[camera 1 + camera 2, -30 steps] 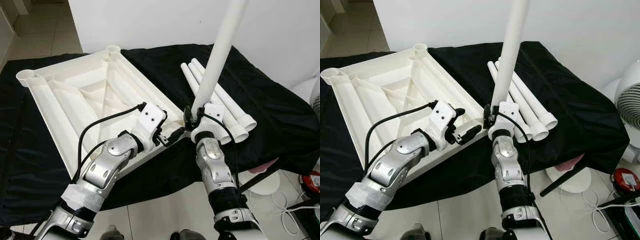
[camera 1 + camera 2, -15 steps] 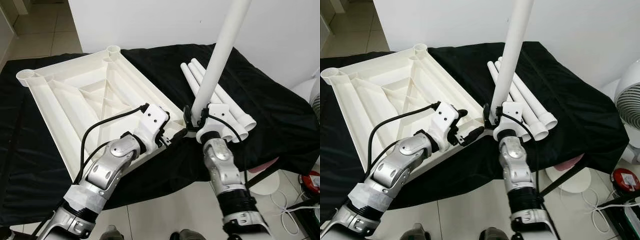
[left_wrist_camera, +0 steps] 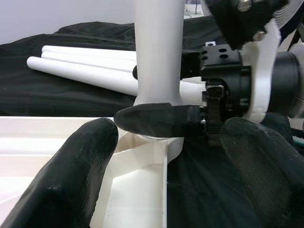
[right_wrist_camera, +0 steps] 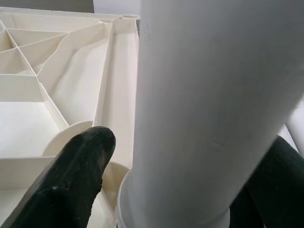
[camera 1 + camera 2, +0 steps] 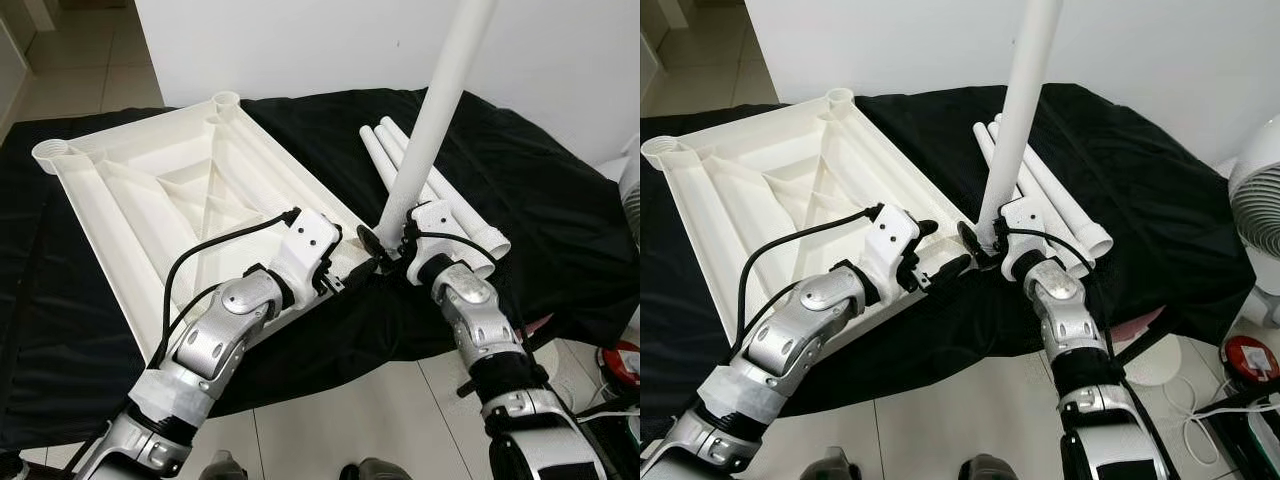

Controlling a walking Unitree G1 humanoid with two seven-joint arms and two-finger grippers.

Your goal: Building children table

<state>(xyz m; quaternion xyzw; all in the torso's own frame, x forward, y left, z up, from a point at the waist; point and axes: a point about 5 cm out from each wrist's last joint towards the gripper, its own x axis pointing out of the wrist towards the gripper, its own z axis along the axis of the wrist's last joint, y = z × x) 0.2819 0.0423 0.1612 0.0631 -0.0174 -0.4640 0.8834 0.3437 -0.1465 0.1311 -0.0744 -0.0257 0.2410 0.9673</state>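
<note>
The white tabletop [image 5: 150, 200] lies upside down on a black-draped surface [image 5: 560, 230]. My right gripper [image 5: 378, 243] is open around a white table leg [image 5: 430, 130], which stands nearly upright with its flared lower end [image 3: 159, 102] at the tabletop's near right corner socket [image 3: 156, 147]. The wrist view shows that gripper [image 4: 185, 156] with a finger on each side of the leg [image 4: 204, 95]. My left gripper [image 3: 167, 135] is open, its fingers [image 3: 85, 156] spread wide just short of that corner. Three spare legs [image 5: 455, 205] lie side by side on the cloth behind.
A white wall stands close behind the draped surface. A fan [image 5: 1260, 210] stands at the right. On the tiled floor below it are a white round base [image 5: 530, 370], a red object [image 5: 625, 360] and cables. The surface's front edge runs beneath my forearms.
My right arm has swung out to the right, keeping the leg between its fingers and setting its lower end over the corner socket. The left gripper has stayed near that corner.
</note>
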